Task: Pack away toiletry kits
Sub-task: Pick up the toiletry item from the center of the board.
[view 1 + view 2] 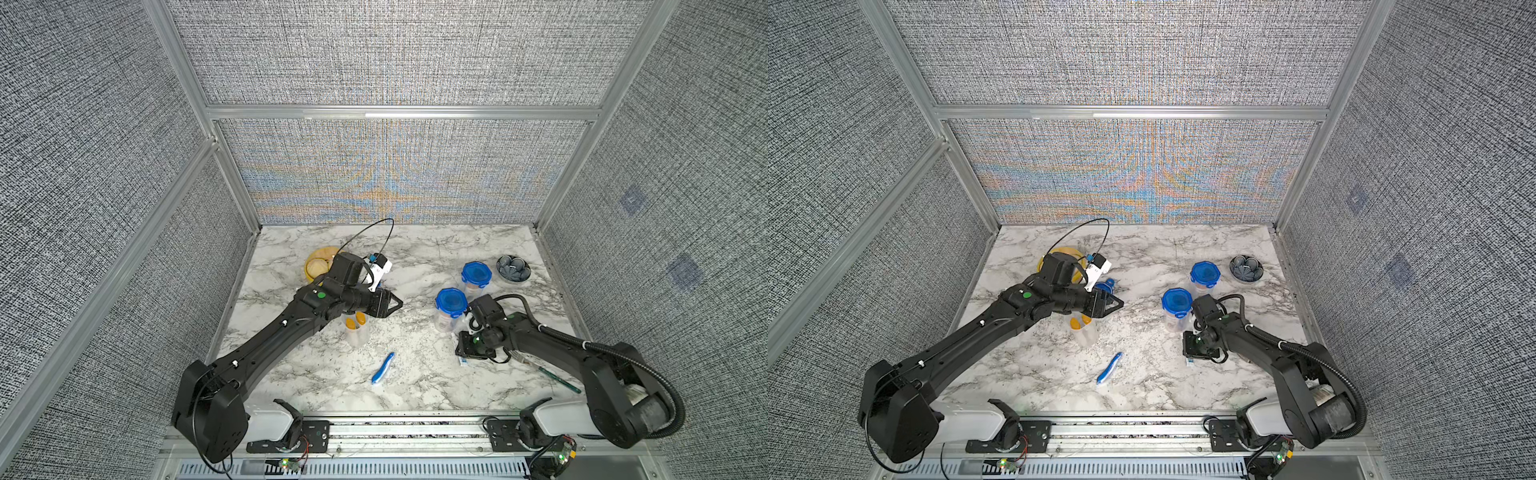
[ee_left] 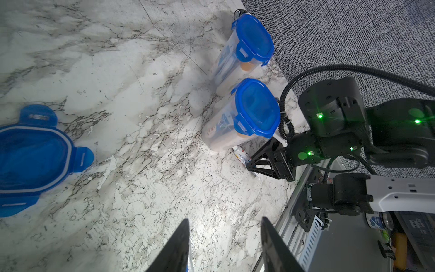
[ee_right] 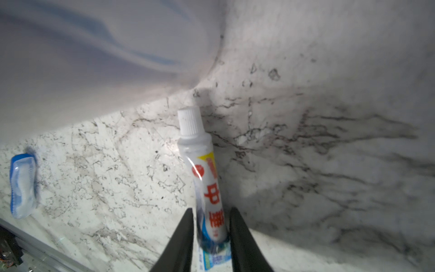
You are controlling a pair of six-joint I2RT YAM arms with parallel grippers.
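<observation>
My right gripper (image 3: 211, 209) points down at the table, its jaws closing around a small white toothpaste tube (image 3: 204, 164) that lies flat beside a closed jar (image 1: 451, 309). A second closed jar (image 1: 476, 278) with a blue lid stands behind it. My left gripper (image 2: 226, 219) hangs open and empty above the middle of the table, just past an open clear jar (image 1: 356, 330) holding two orange-capped bottles. A blue-white folding toothbrush (image 1: 383, 368) lies loose near the front. A loose blue clip lid (image 2: 30, 160) lies flat, mostly hidden under the left arm in both top views.
A yellow bamboo steamer (image 1: 318, 264) sits at the back left behind the left arm. A dark patterned bowl (image 1: 513, 269) stands at the back right. A thin green-handled stick (image 1: 561, 380) lies under the right arm. Grey panels wall in three sides.
</observation>
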